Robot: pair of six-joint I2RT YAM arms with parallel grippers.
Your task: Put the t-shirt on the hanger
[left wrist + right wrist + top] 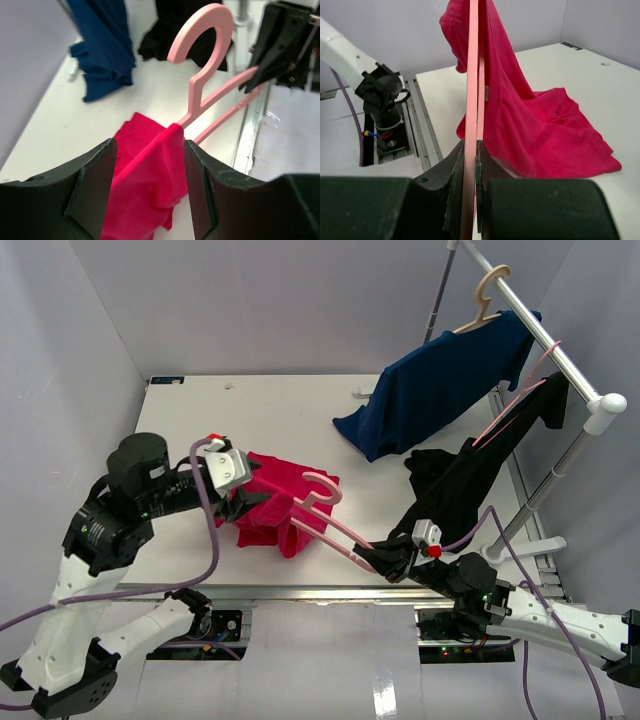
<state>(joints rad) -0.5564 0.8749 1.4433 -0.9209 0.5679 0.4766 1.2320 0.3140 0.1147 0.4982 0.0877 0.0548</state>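
The crimson t-shirt [272, 492] lies bunched on the white table, with one part drawn up over the end of the pale-pink hanger [335, 525]. My right gripper [385, 558] is shut on the hanger's other arm near the front edge; in the right wrist view the pink bar [472, 75] runs straight out from between the closed jaws [470, 146], and the t-shirt [535, 125] drapes off it. My left gripper [240, 505] is at the shirt's left side. In the left wrist view its jaws [149, 150] stand open astride a raised fold of the t-shirt [145, 175], just below the hanger's hook [202, 85].
A navy shirt [440, 380] on a beige hanger [487, 295] and a black garment [470, 475] hang from a white rail [545, 335] at the back right, both trailing onto the table. The rail's stand [535, 540] is beside my right arm. The table's front edge [300, 592] is close.
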